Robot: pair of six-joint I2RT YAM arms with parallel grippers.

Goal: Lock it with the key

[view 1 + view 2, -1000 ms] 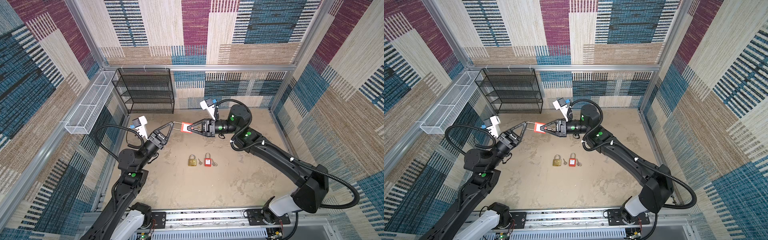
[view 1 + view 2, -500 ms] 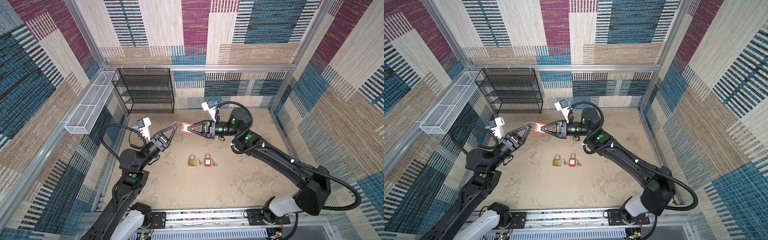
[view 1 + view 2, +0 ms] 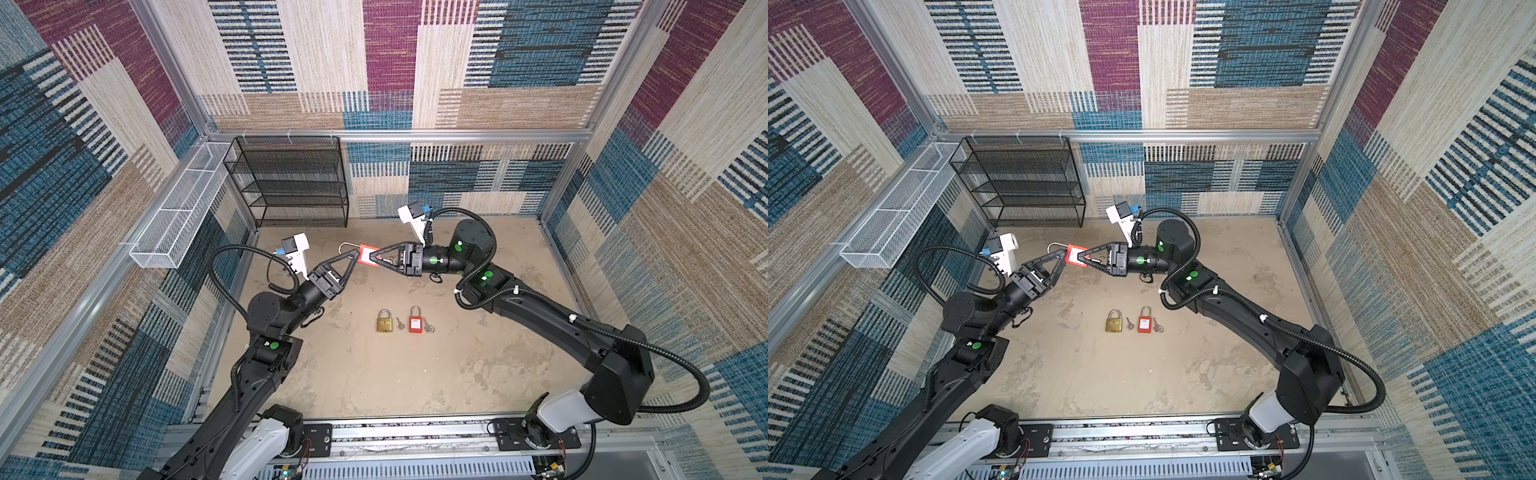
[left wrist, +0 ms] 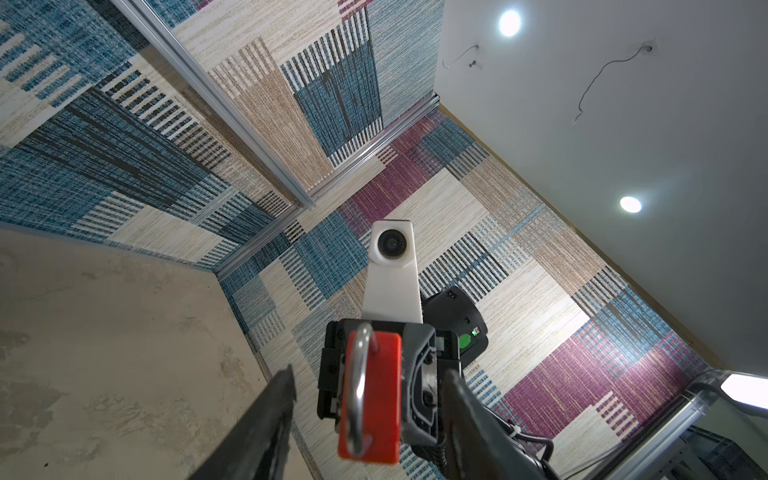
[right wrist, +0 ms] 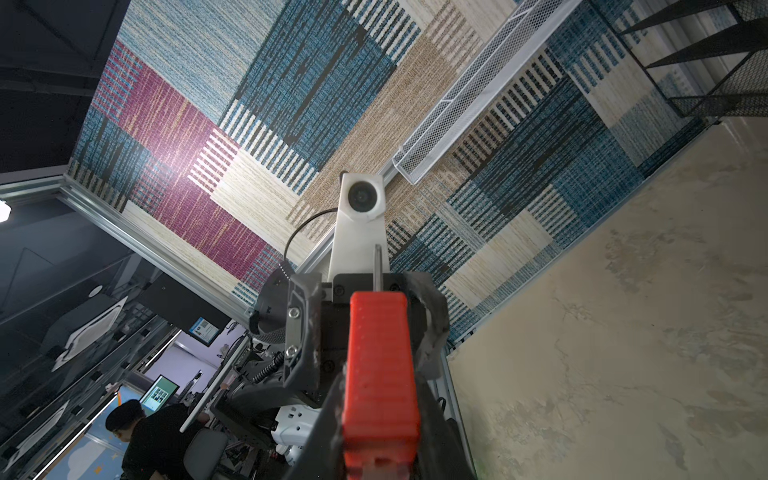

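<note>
A: Three padlocks in view. One red padlock [image 3: 365, 254] is up in the air, clamped by its body in the right gripper [image 3: 377, 257], well above the floor [image 3: 374, 386].
B: Which way does it point?
A: The shackle [image 3: 347, 248] sticks out toward the left arm, away from the right gripper. Can't tell if it's latched.
B: Left gripper?
A: The left gripper [image 3: 354, 258] is wide and holding nothing. In the left wrist view its two fingers [image 4: 270, 419] stand either side of the red padlock, with a gap on both sides and no contact I can see. In both top views its tips sit right at the shackle end of the body.
B: Key?
A: There's a small shiny bit [image 3: 389, 260] between the right gripper's fingers, behind the padlock body. It's too small to call. On the floor, mid-workspace, there's a brass padlock [image 3: 385, 322] with a small key [image 3: 400, 323] just beside it. Next comes a second red padlock [image 3: 414, 322] with another key [image 3: 429, 328] just beside that. All four lie flat in a row, well apart from both grippers.
B: Anything else?
A: A black mesh shelf [image 3: 291, 183] stands against the back wall. A white wire basket [image 3: 178, 216] hangs on the left wall. Both are well apart from the arms.
</note>
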